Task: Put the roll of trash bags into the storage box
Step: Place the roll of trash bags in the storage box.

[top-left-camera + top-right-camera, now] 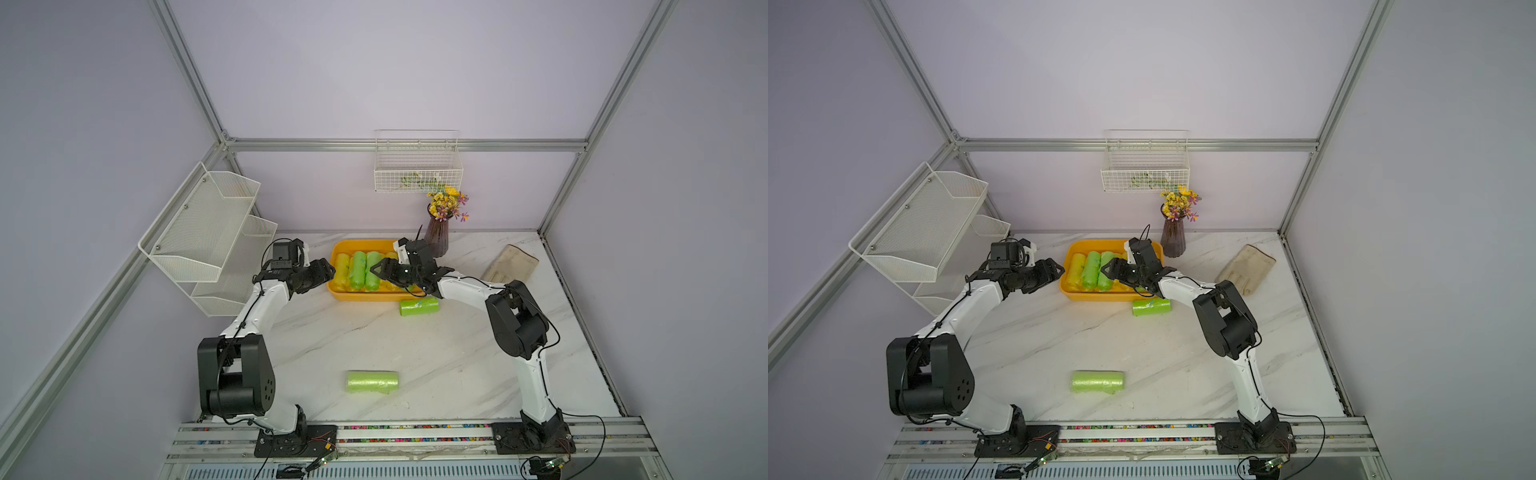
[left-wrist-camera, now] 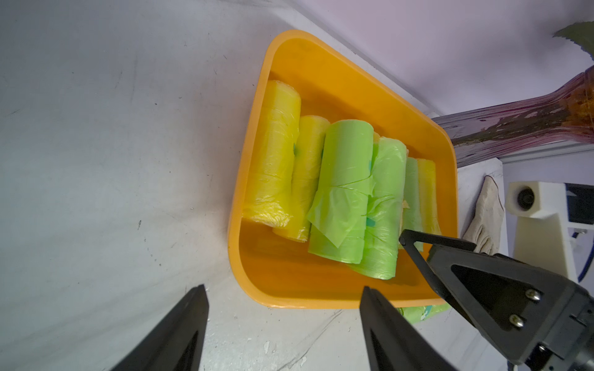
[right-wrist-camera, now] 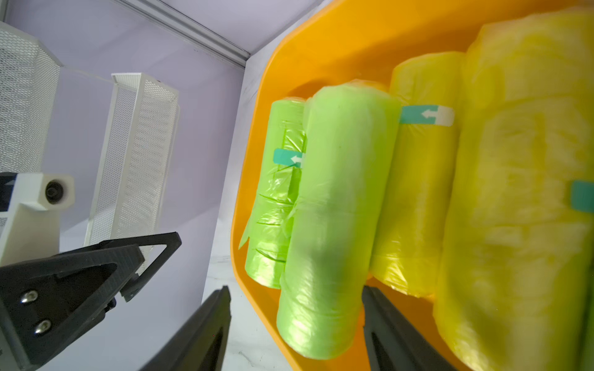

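Observation:
The orange storage box sits at the back of the marble table and holds several green and yellow rolls of trash bags. My right gripper hovers over the box, open. A green roll lies in the box between its spread fingers, on top of the other rolls. My left gripper stands open and empty at the box's left rim. Two more green rolls lie on the table, one against the box's front, one near the front edge.
A purple vase of flowers stands right behind the box. A pale glove lies at the back right. A white two-tier mesh rack hangs on the left wall, and a white wire basket on the back wall.

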Motion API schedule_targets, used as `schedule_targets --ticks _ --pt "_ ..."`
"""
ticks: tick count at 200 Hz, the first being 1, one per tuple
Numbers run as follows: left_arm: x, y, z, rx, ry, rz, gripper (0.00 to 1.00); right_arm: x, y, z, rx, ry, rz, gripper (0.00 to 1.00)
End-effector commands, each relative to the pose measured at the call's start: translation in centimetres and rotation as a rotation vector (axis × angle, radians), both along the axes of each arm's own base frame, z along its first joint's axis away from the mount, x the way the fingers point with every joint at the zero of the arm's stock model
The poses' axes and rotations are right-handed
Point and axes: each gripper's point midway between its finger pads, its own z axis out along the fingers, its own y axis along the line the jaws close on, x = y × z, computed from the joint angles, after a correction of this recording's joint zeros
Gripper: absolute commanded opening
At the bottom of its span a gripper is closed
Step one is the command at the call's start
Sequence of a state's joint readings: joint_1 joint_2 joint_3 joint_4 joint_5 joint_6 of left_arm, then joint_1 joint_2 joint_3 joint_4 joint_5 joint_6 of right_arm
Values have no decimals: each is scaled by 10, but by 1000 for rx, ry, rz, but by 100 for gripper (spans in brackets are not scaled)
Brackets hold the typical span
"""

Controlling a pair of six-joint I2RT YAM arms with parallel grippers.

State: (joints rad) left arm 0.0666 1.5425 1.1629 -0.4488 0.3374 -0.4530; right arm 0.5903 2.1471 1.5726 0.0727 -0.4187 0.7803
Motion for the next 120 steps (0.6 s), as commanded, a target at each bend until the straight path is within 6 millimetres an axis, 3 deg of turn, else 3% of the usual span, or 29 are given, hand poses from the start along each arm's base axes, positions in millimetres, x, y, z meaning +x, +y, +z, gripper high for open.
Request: schedule_targets --ticks 1,38,64,87,120 --pt "2 5 19 19 -59 8 75 -2 -13 34 -51 -95 3 70" --pt "0 6 14 19 -48 11 74 -15 -34 43 -193 -172 36 70" --pt "0 9 11 34 -44 23 74 -36 -47 42 -255 -215 86 69" --pt "0 12 7 44 -41 37 74 -69 -52 40 -276 -270 153 69" --pt "-2 13 7 53 -41 42 74 -133 -51 15 -434 -361 347 69"
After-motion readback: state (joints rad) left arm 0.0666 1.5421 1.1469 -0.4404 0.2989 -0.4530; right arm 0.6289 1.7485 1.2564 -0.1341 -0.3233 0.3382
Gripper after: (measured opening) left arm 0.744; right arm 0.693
